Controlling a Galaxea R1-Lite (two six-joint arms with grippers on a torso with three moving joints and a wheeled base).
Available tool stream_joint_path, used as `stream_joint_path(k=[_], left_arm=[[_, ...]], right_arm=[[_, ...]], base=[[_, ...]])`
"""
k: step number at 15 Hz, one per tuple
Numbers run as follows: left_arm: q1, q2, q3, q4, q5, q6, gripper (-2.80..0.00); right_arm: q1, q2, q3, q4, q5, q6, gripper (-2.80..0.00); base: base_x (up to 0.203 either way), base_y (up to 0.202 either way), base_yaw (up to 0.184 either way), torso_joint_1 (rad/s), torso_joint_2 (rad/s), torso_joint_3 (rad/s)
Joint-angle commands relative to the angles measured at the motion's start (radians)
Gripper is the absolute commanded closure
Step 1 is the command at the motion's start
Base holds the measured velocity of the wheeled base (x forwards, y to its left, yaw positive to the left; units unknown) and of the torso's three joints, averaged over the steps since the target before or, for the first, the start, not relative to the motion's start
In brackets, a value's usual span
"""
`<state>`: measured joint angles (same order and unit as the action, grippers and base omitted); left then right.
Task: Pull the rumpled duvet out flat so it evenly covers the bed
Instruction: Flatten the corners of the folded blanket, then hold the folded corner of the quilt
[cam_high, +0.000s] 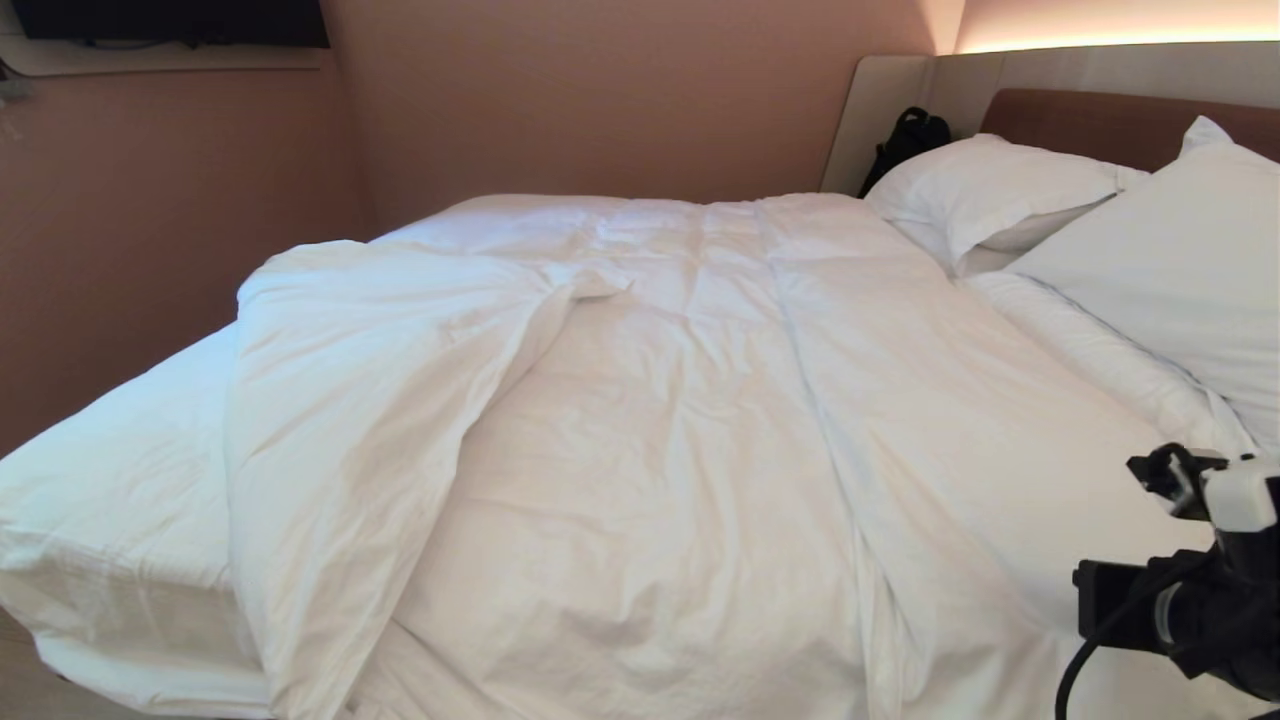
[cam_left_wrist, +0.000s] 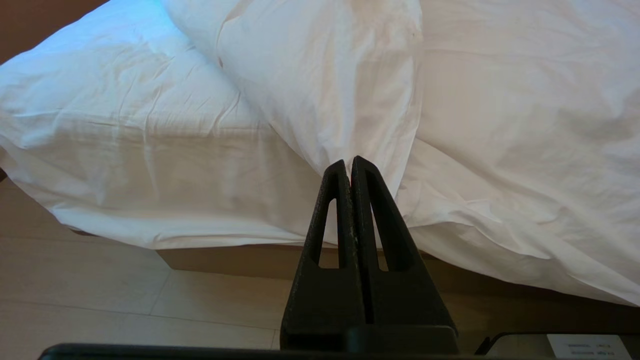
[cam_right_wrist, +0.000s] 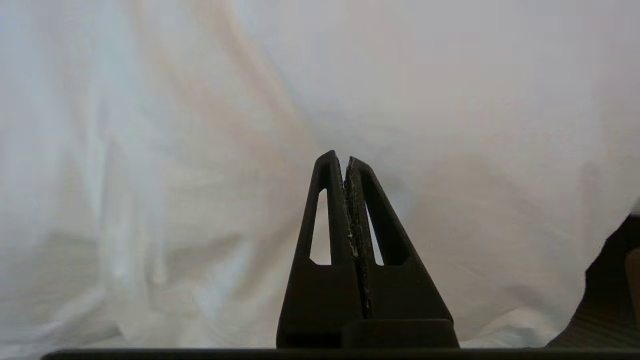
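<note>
My left gripper (cam_left_wrist: 348, 162), jaws together, sits nearer the duvet's (cam_high: 640, 420) folded-back edge; right gripper (cam_right_wrist: 345, 159), also closed, hovers over flat duvet.

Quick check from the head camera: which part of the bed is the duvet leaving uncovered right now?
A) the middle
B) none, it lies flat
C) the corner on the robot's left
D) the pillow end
C: the duvet is folded back on itself there, leaving bare sheet on the bed at that corner.
</note>
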<state>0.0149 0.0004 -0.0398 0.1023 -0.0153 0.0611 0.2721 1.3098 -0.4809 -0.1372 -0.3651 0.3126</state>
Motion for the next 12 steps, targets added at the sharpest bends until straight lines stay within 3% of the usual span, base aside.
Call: stream_joint_path(k=[1, 5, 12], left_arm=[[0.000, 0.001, 0.000, -0.001, 0.000, 0.000, 0.00], [0.000, 0.001, 0.000, 0.000, 0.000, 0.000, 0.00], [0.000, 0.001, 0.000, -0.001, 0.000, 0.000, 0.00]], right_arm=[[-0.019, -0.081, -0.045, 0.211, -0.006, 0.000, 0.00], [-0.093, -0.020, -0.041, 0.211, 0.001, 0.006, 0.00], [-0.246, 0.075, -0.055, 0.200, 0.098, -0.006, 0.00]], base=[[0.000, 0.000, 0.000, 0.000, 0.00, 0.000], [0.000, 0.000, 0.000, 0.000, 0.00, 0.000], [0.000, 0.000, 0.000, 0.000, 0.00, 0.000]])
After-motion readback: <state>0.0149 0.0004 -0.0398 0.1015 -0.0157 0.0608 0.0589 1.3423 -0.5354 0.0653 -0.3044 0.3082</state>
